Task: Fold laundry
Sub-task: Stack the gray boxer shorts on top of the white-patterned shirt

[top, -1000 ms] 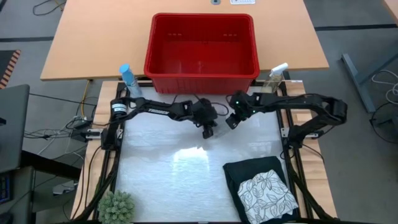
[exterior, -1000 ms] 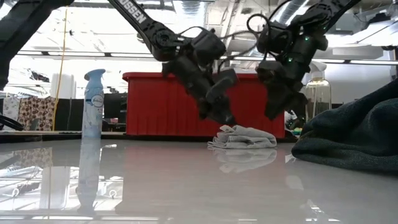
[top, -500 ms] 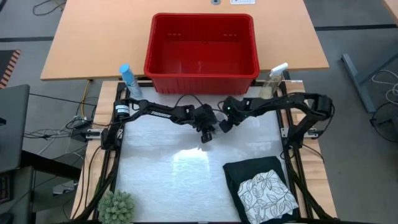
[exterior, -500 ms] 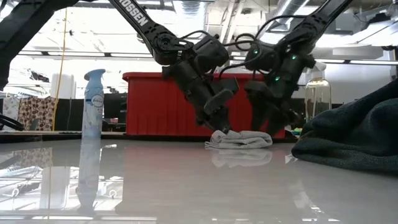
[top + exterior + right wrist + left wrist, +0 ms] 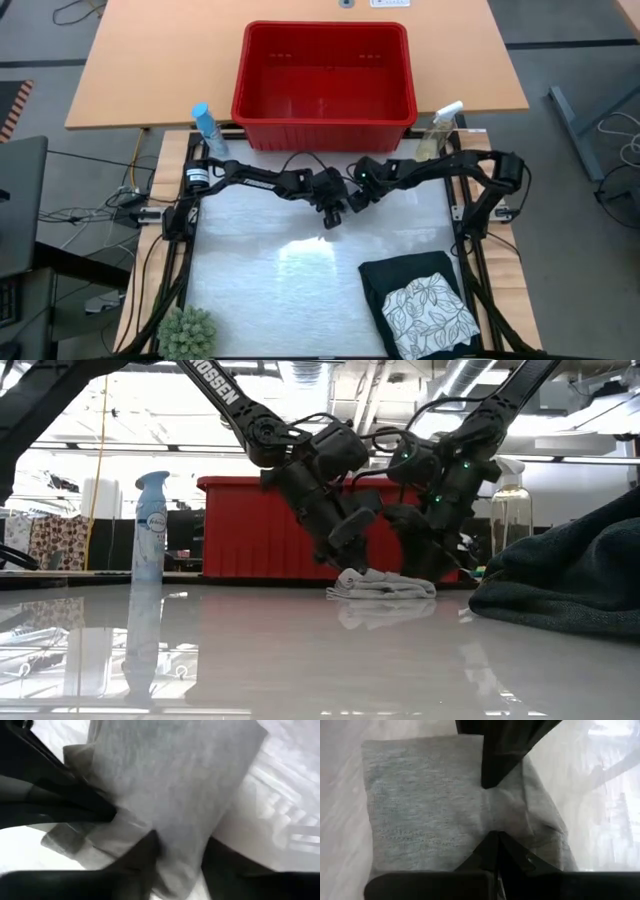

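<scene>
laundry stood partly folded at this moment: the dark green cloth (image 5: 408, 275) lay as a squared stack at the near right of the table (image 5: 260, 280), with the white leaf-print cloth (image 5: 430, 312) folded on top of it, so two pieces looked finished. the small grey cloth (image 5: 382, 584) lay mid-table, nearer the red basket (image 5: 325, 75), and was the piece in hand; it looked already doubled over, judged to be in its last fold or tidy-up. the basket appeared empty, so this was probably the last garment, and what remained seemed to be finishing this fold and perhaps stacking it with the others. the left gripper (image 5: 333, 215) had its fingers pressed together on a pinch of the grey cloth, seen best in the left wrist view, where fabric puckered between the tips. the right gripper (image 5: 357, 201) was just beside it, low over the same cloth, fingers part-way apart with cloth running between them; whether it truly gripped could not be told. the high view gave the layout and the finished stack but hid the grey cloth under the grippers; the low view showed that cloth resting flat on the table with both grippers down at it; only the wrist views showed the creases and fingertip contact.
</scene>
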Action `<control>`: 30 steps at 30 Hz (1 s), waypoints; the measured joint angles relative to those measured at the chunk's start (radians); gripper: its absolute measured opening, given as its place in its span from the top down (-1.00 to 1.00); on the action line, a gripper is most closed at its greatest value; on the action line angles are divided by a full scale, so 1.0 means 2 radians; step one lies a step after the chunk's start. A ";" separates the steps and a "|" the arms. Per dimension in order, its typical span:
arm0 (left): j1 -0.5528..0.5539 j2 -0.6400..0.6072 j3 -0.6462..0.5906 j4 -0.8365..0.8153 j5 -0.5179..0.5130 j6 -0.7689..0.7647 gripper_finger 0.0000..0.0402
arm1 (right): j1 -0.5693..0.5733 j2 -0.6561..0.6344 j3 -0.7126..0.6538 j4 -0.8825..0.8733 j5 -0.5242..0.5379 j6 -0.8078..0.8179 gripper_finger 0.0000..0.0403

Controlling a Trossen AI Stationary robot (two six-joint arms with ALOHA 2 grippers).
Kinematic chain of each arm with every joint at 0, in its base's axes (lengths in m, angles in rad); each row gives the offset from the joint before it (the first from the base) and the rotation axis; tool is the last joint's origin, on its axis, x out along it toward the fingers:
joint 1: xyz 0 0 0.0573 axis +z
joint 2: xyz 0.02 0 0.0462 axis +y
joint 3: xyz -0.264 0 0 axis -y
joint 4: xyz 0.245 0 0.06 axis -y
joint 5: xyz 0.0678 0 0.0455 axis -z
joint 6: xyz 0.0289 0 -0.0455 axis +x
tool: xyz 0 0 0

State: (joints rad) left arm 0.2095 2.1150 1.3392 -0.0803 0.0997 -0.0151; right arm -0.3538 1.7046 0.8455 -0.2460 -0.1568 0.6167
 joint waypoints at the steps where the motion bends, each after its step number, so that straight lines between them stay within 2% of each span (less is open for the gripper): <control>1: -0.001 0.004 0.000 0.004 0.000 0.000 1.00 | 0.001 0.000 0.000 0.000 0.002 -0.001 0.29; 4: -0.001 0.007 0.000 0.008 0.000 0.001 1.00 | 0.000 0.001 -0.001 -0.002 -0.001 -0.004 0.75; 6: -0.001 0.007 0.000 0.007 0.000 -0.001 1.00 | 0.000 0.001 -0.001 -0.006 -0.001 -0.011 0.87; 12: 0.007 -0.028 0.000 -0.066 0.029 -0.002 1.00 | 0.000 -0.006 -0.001 -0.015 -0.004 -0.018 0.87; 17: 0.009 -0.082 0.009 -0.134 0.038 0.015 1.00 | 0.000 -0.022 -0.002 -0.023 -0.006 -0.018 0.87; 23: 0.009 -0.141 0.009 -0.190 0.006 0.022 1.00 | 0.015 -0.065 -0.003 -0.061 -0.027 0.013 0.87; 30: 0.009 -0.182 0.010 -0.198 -0.023 0.032 1.00 | 0.066 -0.152 -0.003 -0.084 -0.020 0.094 0.87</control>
State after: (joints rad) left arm 0.2279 1.7515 1.3582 -0.4763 0.0547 0.0498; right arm -0.2211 1.4002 0.8395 -0.4140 -0.1960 0.8038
